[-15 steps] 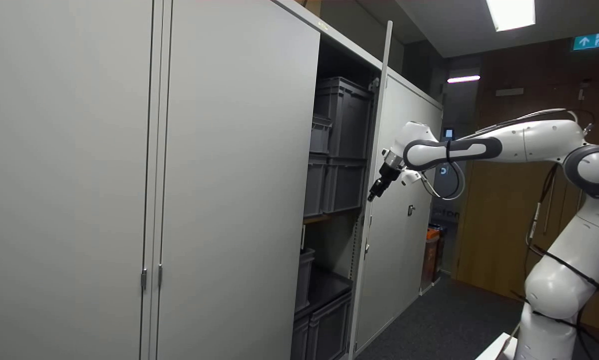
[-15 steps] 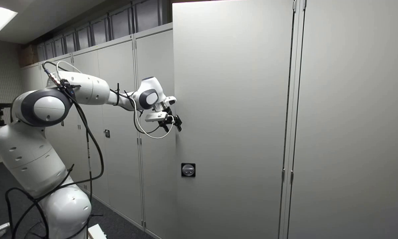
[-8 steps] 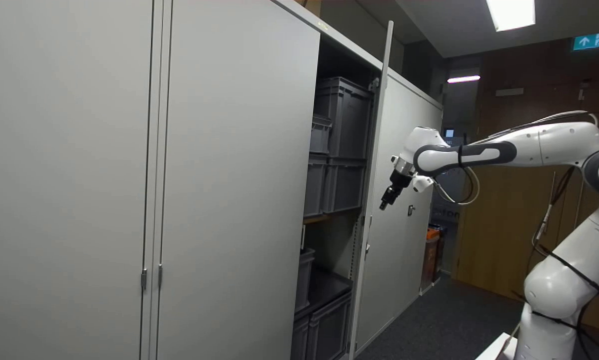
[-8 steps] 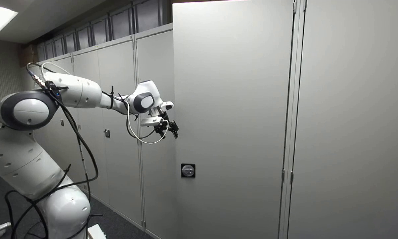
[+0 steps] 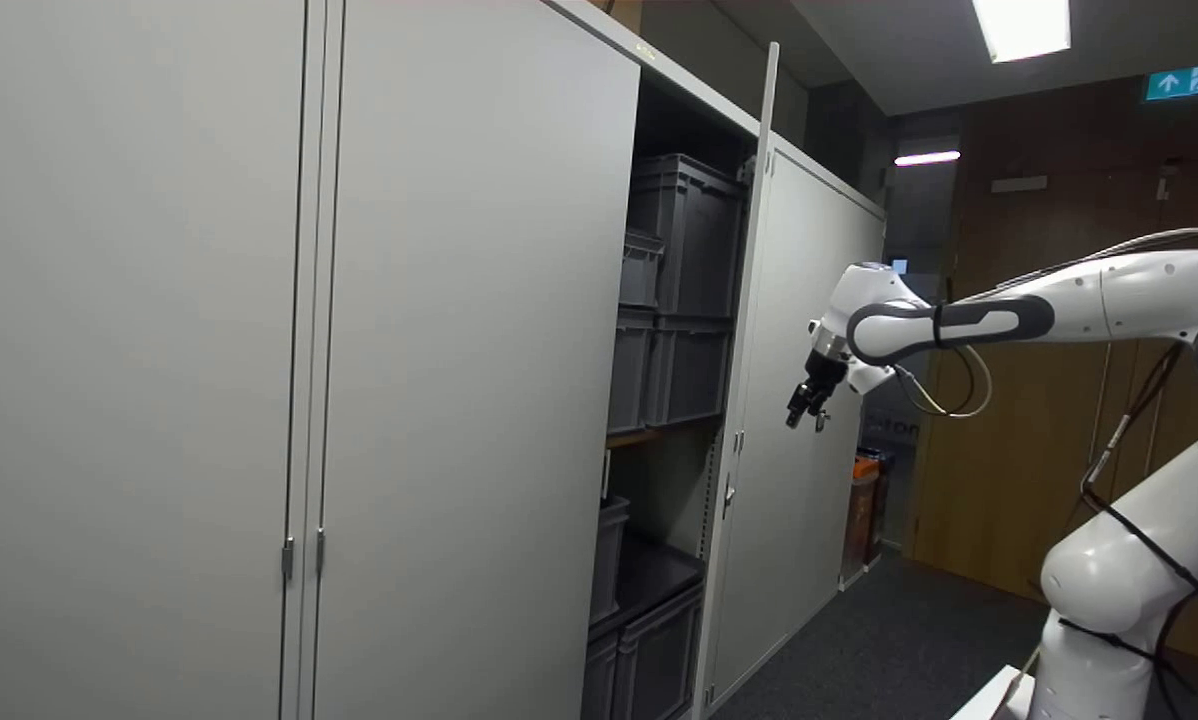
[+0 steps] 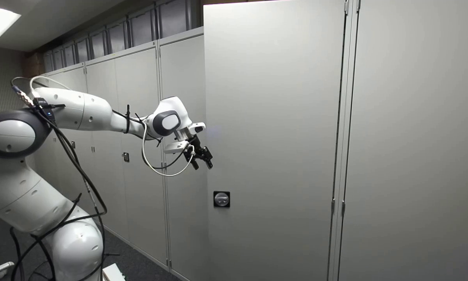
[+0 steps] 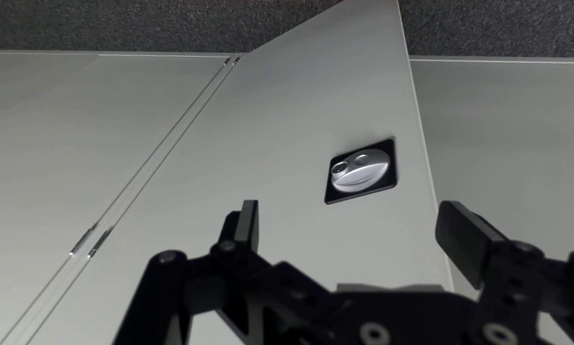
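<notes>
Silver door handle (image 6: 221,199) below spread claw (image 6: 202,167), apart.

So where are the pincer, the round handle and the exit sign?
Pincer (image 7: 348,219): wrist view, the gap between its tips.
Round handle (image 7: 361,173): wrist view, middle of its silver disc.
Exit sign (image 5: 1188,82): in an exterior view, middle of its face.

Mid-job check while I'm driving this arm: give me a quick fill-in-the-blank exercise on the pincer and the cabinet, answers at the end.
1. In the wrist view, the pincer is not shut but ____.
2. The silver knob on the cabinet door sits on a square plate coloured ____.
3. In both exterior views, the pincer appears not lower but ____ than the knob.
4. The storage boxes inside the cabinet are coloured ____.

Missing words: open; black; higher; grey.
</notes>
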